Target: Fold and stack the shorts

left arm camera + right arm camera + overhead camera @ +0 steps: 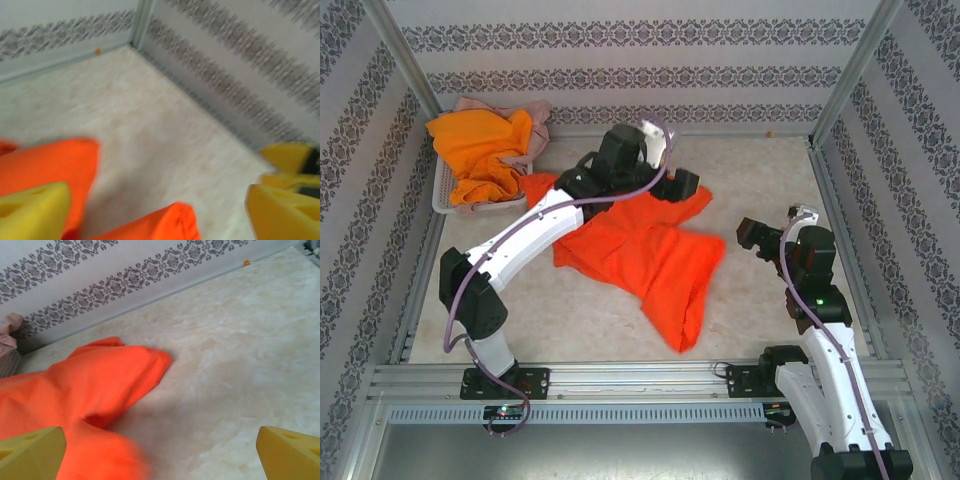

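The red-orange soft cloth shorts (pixel 640 250) are lying spread out in the middle of the pale stone-look table (pixel 770 165). The left arm is reaching far forward over these shorts, stretched out long, with its wrist bending down at their far edge. The left gripper (pixel 682 186) is sitting at the far right corner of the shorts. In the left wrist view its yellow fingers (pixel 30 212) are standing wide apart and holding nothing, and the orange cloth is lying below them.

The right arm is bending up like an elbow to the right of the shorts. The right gripper (pixel 752 235) is pointing at them, near but not touching. Its fingers (pixel 30 455) are wide apart too, with nothing between them.

Right beside the far left end of the red-orange shorts, a white plastic mesh basket (pixel 442 195) is sitting by the wall. The lighter bright orange shorts (pixel 480 145) are bunched up in it. The dusty pink shorts (pixel 540 118) are peeking out behind them.
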`<action>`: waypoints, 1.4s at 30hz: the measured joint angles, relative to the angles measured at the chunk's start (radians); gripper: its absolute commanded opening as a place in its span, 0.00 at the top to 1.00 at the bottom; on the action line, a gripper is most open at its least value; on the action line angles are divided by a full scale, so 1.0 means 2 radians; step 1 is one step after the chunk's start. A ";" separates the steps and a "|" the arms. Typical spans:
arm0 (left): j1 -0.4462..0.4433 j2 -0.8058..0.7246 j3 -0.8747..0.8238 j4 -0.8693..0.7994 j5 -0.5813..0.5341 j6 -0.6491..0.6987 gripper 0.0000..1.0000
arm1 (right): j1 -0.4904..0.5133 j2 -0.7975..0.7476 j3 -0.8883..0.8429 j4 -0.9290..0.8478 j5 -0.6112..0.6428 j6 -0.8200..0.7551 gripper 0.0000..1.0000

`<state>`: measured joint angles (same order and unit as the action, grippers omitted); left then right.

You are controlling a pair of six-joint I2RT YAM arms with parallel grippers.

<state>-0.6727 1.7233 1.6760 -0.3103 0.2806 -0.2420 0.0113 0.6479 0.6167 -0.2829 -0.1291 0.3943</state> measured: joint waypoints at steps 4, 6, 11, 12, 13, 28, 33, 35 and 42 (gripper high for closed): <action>0.019 -0.090 -0.102 -0.010 -0.070 -0.003 0.00 | 0.000 -0.003 0.010 -0.022 0.004 -0.004 0.02; 0.060 -0.159 -0.155 -0.007 -0.089 -0.024 0.00 | 0.000 0.001 0.013 -0.025 -0.004 -0.004 0.02; 0.177 -0.314 -0.309 0.014 -0.131 -0.078 0.00 | 0.000 0.024 0.019 -0.026 -0.045 -0.001 0.02; 0.189 -0.335 -0.341 0.017 -0.135 -0.087 0.00 | 0.000 0.028 0.020 -0.026 -0.053 0.000 0.02; 0.196 -0.348 -0.368 0.019 -0.137 -0.094 0.00 | 0.000 0.031 0.021 -0.026 -0.060 0.001 0.02; 0.290 -0.212 -0.547 0.210 -0.106 -0.156 0.00 | 0.016 0.029 0.021 -0.025 -0.107 0.016 0.02; 0.298 -0.126 -0.539 0.296 -0.082 -0.159 0.04 | 0.020 0.030 0.021 -0.025 -0.111 0.023 0.02; 0.298 -0.089 -0.527 0.322 -0.066 -0.162 0.09 | 0.022 0.031 0.021 -0.025 -0.111 0.025 0.02; 0.298 0.006 -0.485 0.398 -0.008 -0.191 0.75 | 0.027 0.041 0.021 -0.025 -0.111 0.026 0.02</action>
<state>-0.0761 1.7355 0.7055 0.4862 0.2642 -0.6235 0.0643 0.7307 0.6582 -0.3328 -0.3511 0.4465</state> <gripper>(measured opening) 0.411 0.977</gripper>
